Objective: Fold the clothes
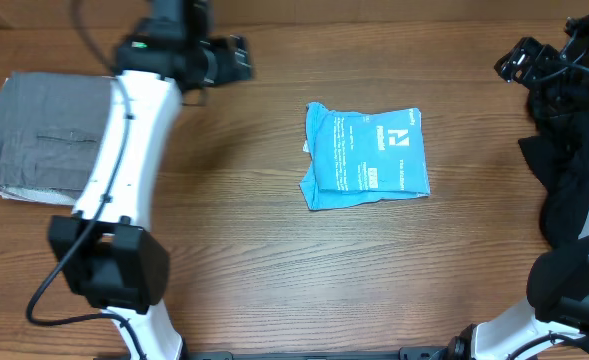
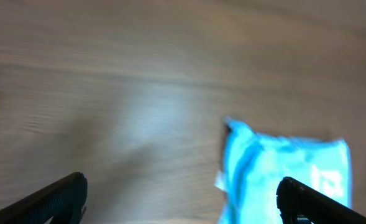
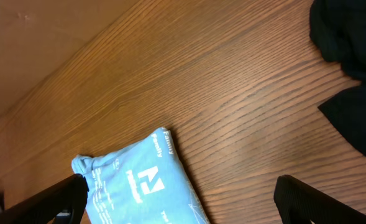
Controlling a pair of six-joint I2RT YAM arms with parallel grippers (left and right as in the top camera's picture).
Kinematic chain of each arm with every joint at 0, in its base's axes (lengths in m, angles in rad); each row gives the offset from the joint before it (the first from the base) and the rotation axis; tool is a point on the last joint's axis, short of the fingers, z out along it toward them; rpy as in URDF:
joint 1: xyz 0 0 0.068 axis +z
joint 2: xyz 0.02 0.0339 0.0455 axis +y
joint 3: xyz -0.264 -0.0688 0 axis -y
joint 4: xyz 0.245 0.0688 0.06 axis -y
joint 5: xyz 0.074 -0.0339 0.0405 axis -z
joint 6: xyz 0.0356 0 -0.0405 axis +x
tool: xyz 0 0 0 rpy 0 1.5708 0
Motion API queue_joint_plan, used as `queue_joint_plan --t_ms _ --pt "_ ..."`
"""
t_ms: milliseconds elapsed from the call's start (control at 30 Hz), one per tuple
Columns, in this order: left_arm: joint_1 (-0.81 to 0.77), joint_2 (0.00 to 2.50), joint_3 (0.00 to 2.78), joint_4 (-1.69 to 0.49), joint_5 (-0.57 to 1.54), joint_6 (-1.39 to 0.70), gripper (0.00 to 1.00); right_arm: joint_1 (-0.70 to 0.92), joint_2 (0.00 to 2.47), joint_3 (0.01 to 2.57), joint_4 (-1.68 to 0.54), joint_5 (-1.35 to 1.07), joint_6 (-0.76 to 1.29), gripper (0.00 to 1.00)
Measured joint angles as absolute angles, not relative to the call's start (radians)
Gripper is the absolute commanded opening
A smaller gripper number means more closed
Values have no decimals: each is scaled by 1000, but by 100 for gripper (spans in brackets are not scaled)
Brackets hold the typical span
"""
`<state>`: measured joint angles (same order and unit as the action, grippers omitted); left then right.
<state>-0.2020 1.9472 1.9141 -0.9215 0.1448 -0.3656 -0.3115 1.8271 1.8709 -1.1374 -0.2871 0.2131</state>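
A folded light blue cotton T-shirt (image 1: 366, 156) lies at the middle of the brown wooden table (image 1: 244, 250). A folded grey cloth (image 1: 44, 135) sits at the left, a black garment heap (image 1: 574, 170) at the right; the left gripper (image 2: 183, 205) and right gripper (image 3: 183, 202) both have jaws apart, empty

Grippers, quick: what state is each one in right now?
Left gripper: open, holding nothing.
Right gripper: open, holding nothing.
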Motion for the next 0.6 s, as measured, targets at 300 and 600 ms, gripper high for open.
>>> queue_joint_plan --t_ms 300,600 --pt "-572 2035 1850 -906 72 -447 57 -311 1827 1871 -1137 -287 213 100" --pt "-710 2227 1844 -993 105 -469 14 -311 1827 1871 -1137 -287 212 100"
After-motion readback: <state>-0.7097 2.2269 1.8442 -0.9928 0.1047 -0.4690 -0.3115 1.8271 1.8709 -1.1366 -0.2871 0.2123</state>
